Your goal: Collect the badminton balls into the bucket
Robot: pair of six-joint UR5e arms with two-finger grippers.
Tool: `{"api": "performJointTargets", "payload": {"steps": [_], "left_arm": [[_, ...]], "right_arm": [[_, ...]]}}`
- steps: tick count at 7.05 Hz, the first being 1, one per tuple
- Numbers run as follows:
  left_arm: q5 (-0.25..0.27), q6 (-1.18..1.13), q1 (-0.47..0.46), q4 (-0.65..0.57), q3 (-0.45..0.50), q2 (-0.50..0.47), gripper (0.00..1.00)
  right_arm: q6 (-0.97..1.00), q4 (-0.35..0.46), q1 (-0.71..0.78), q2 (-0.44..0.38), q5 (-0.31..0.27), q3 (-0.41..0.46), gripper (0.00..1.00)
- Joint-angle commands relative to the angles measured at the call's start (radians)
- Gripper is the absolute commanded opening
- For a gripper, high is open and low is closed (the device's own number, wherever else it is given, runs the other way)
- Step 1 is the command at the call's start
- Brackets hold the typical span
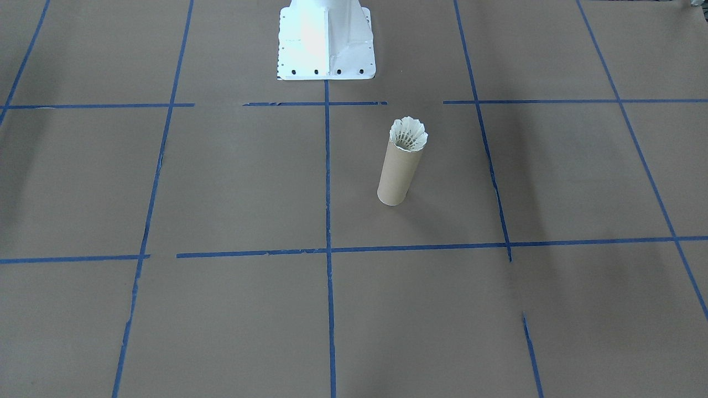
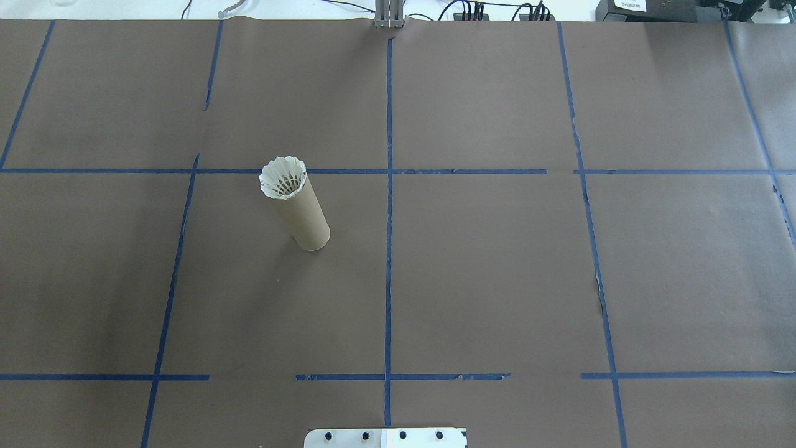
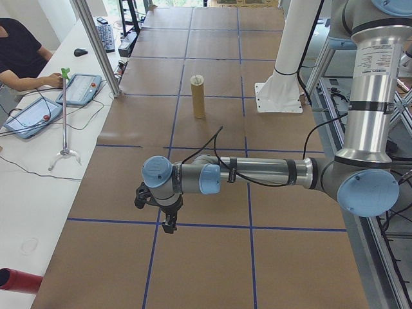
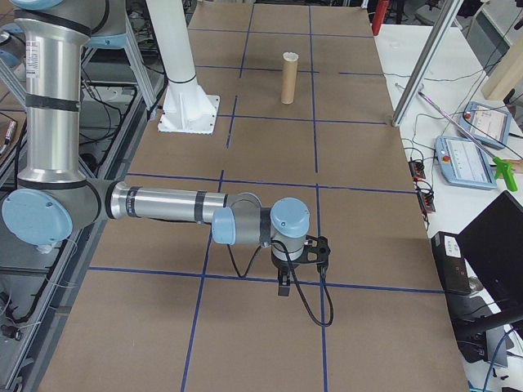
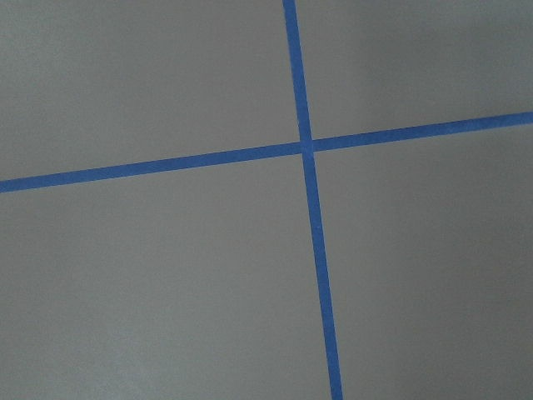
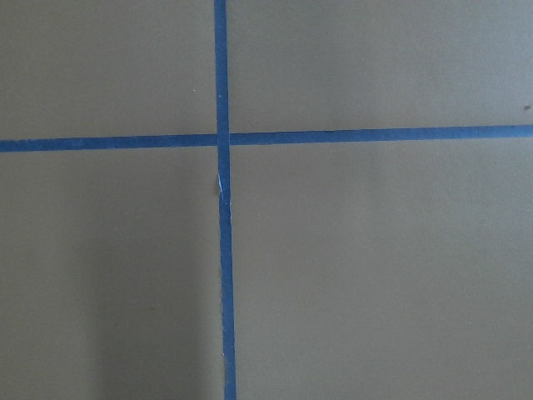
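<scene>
The bucket (image 1: 399, 174), a tan cardboard tube, stands upright on the brown paper, left of the centre line in the overhead view (image 2: 306, 219). One white badminton ball (image 1: 408, 134) sits in its mouth, feather skirt flaring above the rim (image 2: 283, 177). My left gripper (image 3: 168, 222) hangs over the table's near end in the exterior left view, far from the bucket (image 3: 197, 96). My right gripper (image 4: 283, 282) hangs likewise in the exterior right view, far from the bucket (image 4: 288, 79). I cannot tell whether either is open or shut. Both wrist views show only paper and blue tape.
The white robot base (image 1: 326, 41) stands at the table's robot-side edge (image 2: 385, 437). Blue tape lines grid the paper. A person (image 3: 19, 55) sits at a side desk with teach pendants (image 3: 84, 88). A metal post (image 4: 425, 57) rises beside the table.
</scene>
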Motion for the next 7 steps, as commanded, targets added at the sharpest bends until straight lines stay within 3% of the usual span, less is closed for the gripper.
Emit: {"api": "performJointTargets", "payload": {"steps": [1,7], "left_arm": [[0.001,-0.004,-0.003,-0.001,-0.001,-0.007,1.00],[0.001,-0.004,-0.023,-0.003,-0.001,-0.009,1.00]], "right_arm": [[-0.001,0.000,0.000,0.000,0.001,0.001,1.00],[-0.001,0.000,0.002,-0.001,0.000,0.001,1.00]]}}
